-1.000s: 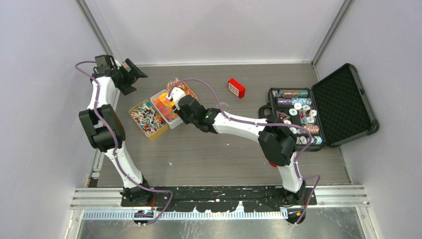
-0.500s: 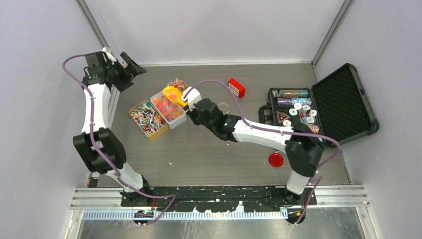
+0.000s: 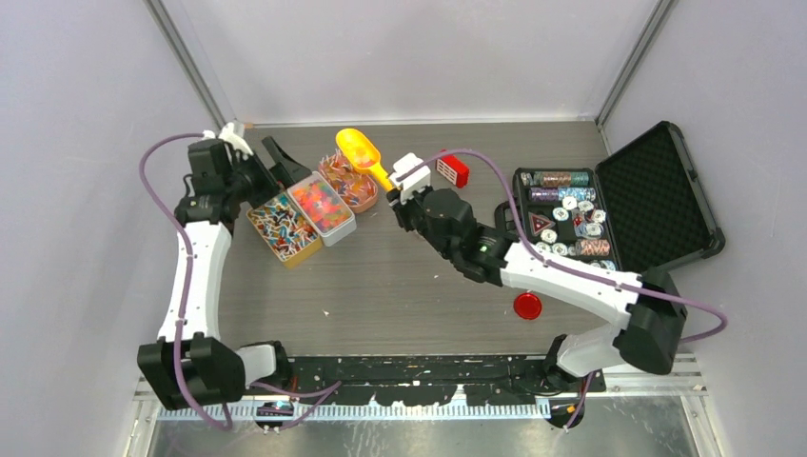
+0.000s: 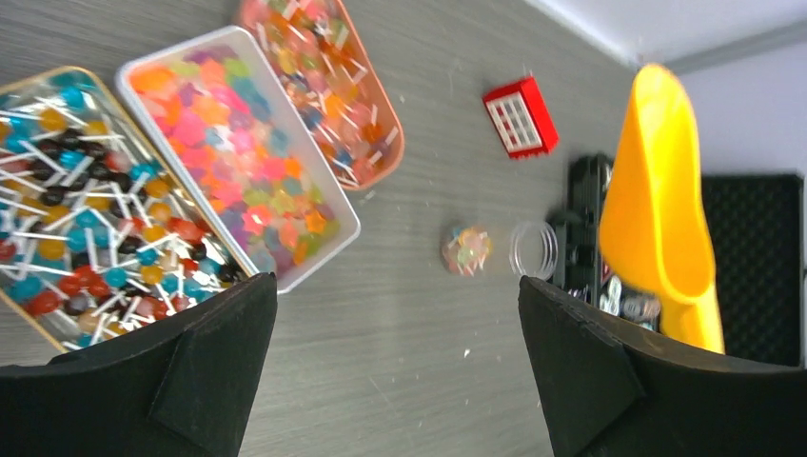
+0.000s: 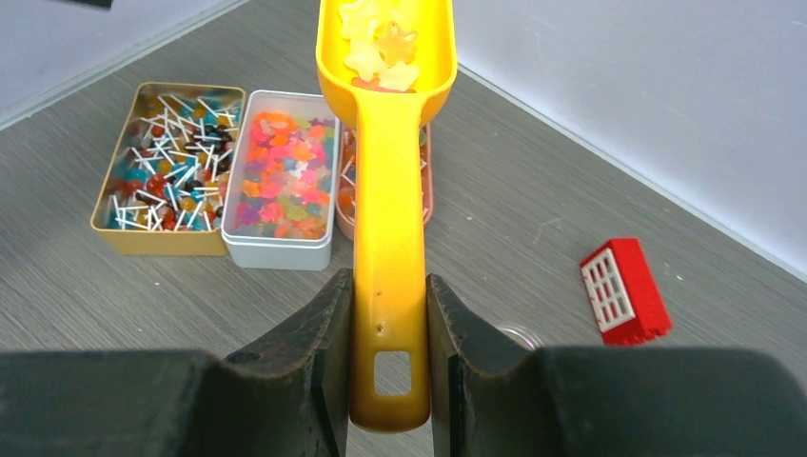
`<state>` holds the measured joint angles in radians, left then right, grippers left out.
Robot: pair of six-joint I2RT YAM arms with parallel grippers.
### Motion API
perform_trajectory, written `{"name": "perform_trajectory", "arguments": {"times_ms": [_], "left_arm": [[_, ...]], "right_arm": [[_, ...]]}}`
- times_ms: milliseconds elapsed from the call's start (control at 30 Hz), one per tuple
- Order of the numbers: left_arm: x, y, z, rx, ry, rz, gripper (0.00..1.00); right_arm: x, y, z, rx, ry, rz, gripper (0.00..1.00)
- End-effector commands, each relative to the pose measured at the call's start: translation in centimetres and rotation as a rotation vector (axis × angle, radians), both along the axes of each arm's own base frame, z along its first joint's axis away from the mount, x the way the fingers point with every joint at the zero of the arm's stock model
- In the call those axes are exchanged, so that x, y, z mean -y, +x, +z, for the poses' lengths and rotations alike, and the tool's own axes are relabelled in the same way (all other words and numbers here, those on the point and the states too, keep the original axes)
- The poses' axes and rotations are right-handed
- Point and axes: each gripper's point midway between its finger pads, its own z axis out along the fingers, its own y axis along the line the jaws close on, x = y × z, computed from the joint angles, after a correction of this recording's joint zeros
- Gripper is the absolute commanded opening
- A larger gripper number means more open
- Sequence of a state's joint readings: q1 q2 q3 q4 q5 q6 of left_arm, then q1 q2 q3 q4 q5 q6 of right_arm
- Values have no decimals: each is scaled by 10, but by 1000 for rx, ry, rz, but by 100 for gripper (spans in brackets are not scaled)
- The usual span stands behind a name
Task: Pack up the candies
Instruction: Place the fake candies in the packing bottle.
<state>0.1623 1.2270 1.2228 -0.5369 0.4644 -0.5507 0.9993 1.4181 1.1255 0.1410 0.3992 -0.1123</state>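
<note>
The right gripper (image 5: 390, 314) is clamped on the scoop (image 5: 388, 190) handle. Candies (image 5: 385, 43) lie in its raised bowl near the table (image 3: 400, 276) rear edge, behind the trays (image 5: 276, 255). The left gripper (image 4: 395, 305) stands jaws apart near the trays.

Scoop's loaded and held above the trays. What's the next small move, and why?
Probably draw the right gripper toward the small clear jar, keeping the yellow scoop level. The jaws are shut on its handle, loose gummies sit in its bowl, and the jar stands open on the table with what looks like its lid beside it.
</note>
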Motion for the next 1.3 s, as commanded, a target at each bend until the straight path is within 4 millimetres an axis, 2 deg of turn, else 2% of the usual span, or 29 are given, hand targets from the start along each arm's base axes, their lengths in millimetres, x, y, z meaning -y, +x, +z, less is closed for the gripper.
{"name": "perform_trajectory", "arguments": {"times_ms": [0, 167, 300, 333, 533, 633, 800, 900, 967, 1133, 1267], "left_arm": [[26, -20, 4, 66, 75, -96, 100], [38, -45, -12, 71, 137, -155, 100], [34, -60, -22, 83, 197, -154, 100], [42, -65, -24, 90, 204, -183, 100], [63, -87, -38, 58, 222, -276, 100], [69, -96, -47, 15, 239, -316, 100], [67, -108, -47, 20, 318, -335, 100], [66, -108, -57, 8, 340, -329, 100], [70, -111, -55, 11, 328, -360, 100], [62, -112, -52, 22, 357, -327, 100], [68, -113, -52, 30, 330, -348, 100]], "right_arm": [[40, -7, 34, 54, 37, -97, 0], [93, -20, 29, 25, -47, -213, 0], [128, -35, 26, 16, -98, -257, 0], [138, -39, 27, 16, -107, -268, 0], [170, -55, 21, -21, -208, -294, 0], [179, -60, 13, -55, -258, -295, 0], [185, -72, -4, -124, -314, -269, 0], [189, -78, -10, -159, -336, -259, 0], [189, -82, -12, -183, -350, -239, 0], [183, -90, -19, -244, -376, -187, 0], [180, -90, -21, -262, -385, -177, 0]]}}
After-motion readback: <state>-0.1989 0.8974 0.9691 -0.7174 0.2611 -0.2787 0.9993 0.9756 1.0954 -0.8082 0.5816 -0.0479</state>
